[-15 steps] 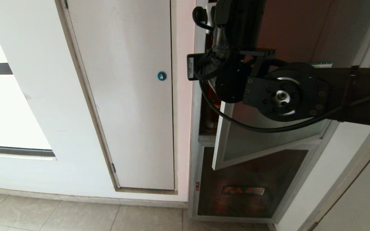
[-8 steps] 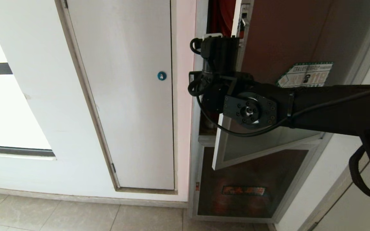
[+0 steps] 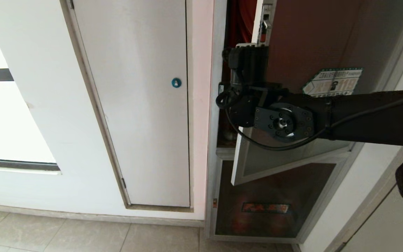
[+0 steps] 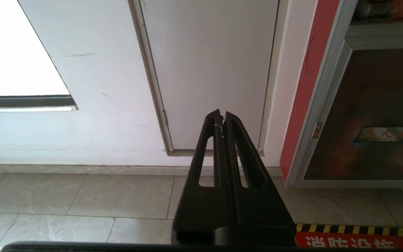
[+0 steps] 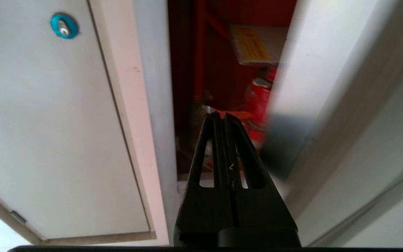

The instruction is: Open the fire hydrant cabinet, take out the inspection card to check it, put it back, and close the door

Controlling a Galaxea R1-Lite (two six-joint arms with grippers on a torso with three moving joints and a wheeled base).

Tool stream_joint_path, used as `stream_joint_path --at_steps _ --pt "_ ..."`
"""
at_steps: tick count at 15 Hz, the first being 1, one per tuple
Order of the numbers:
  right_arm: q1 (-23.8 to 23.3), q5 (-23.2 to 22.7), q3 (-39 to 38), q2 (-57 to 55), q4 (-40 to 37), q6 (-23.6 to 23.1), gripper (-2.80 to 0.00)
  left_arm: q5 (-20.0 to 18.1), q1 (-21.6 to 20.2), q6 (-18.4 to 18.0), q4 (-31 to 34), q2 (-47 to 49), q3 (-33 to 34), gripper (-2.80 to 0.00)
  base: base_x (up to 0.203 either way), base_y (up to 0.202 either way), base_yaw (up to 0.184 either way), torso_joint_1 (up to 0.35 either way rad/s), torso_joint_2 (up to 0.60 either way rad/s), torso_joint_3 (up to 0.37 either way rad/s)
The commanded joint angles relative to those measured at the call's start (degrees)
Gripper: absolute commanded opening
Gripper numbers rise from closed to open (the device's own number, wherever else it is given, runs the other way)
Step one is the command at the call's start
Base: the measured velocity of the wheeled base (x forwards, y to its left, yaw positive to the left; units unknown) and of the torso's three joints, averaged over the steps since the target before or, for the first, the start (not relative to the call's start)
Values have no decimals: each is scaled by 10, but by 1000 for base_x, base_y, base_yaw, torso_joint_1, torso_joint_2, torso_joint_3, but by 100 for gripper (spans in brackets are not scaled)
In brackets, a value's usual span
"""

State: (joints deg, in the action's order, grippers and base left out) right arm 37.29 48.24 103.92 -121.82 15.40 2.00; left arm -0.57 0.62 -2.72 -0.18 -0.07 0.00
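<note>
**Door ajar, right gripper at the gap**

Head view: we see the door [image 3: 306, 52] swung partly out from the cabinet [image 3: 219, 105], red interior showing in the narrow gap at the door's free edge. The right gripper [image 3: 248, 47] sits at that gap, just below the latch [image 3: 265, 21], its arm crossing in front of the door glass. We cannot find the card here.

Left wrist view: our left gripper [image 4: 221, 117] hangs low, fingers pressed together, well away from the door and empty.

Right wrist view: fingers pressed together, holding nothing, tip aimed into the gap. The card [image 5: 254, 45] lies deeper inside, beyond and above the tip, beside the door's inner edge, yellow band showing. Its long axis is hard to judge. Our right arm is far nearer; we judge the door needs swinging wider first.
</note>
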Motion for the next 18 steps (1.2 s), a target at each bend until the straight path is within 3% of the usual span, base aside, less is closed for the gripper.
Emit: stream_joint_path --at_steps 1,9,18 --pt "-1 4 -34 41 1 8 -280 0 0 -1 0 1 0 -280 0 0 0 0 0 0" --pt "-2 16 -197 166 2 43 -280 0 0 0 0 1 0 -280 0 0 0 0 0 0" --pt "0 40 -560 458 105 49 -280 0 0 1 -1 1 0 -280 0 0 0 0 0 0"
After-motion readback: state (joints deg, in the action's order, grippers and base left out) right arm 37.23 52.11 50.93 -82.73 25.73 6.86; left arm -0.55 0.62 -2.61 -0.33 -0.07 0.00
